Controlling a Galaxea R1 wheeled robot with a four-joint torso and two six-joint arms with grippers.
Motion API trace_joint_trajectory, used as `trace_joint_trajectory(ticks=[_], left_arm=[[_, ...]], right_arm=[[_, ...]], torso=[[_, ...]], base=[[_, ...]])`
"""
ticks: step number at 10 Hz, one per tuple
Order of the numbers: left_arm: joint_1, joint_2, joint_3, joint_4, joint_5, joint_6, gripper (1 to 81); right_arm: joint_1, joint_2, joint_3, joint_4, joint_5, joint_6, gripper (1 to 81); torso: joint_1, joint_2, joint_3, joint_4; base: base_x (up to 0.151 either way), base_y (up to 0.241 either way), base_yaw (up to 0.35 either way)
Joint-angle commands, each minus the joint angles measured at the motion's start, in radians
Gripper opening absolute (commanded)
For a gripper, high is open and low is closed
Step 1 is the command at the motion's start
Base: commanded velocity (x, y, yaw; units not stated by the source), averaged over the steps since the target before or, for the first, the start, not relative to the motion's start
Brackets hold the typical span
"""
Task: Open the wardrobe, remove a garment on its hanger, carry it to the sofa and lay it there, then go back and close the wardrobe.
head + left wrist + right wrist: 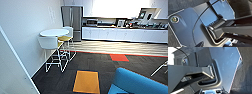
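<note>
Head view: robot's in an open lounge/kitchen area, prob. just driving. Blue sofa [140, 83] sits near-right, its curved back edge closest to the base. Orange carpet tile [87, 82] on the dark floor near-centre, red tile [119, 57] further out. Left side: round white tabletop [54, 32] w/ white stools [48, 43] on thin wire legs, tight to the white wall [27, 30]. Far end: steel fridge [72, 21] and long white kitchen counter [125, 33], window glare above. White panel edge [12, 72] at near-left, can't tell if it's the wardrobe. No garment or hanger visible anywhere, so can't confirm either is being carried. Wrist views show robot's own dark plate and bar over dark carpet; gripper state for both left and right: can't tell. Risks, my read: base clips the sofa corner on the near-right or the stool legs on the left if it swings wide, those wire legs are thin. Glare from far window could wash out the far counter. If a shirt is held low, could drag on the carpet or snag.
</note>
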Motion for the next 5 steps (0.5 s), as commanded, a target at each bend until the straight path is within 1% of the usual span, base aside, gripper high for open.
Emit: trace_joint_trajectory(ticks=[1,5], left_arm=[[-0.031,0.005,0.002,0.012,0.036,0.008,81.1],[-0.031,0.006,0.004,0.012,0.036,0.008,81.1]], right_arm=[[0.017,0.004,-0.004,-0.007,-0.043,0.001,81.1],[0.014,0.004,-0.004,-0.005,-0.041,0.001,81.1]], torso=[[0.0,0.0,0.0,0.0],[0.0,0.0,0.0,0.0]], base=[[0.0,0.0,0.29],[0.0,0.0,0.291]])
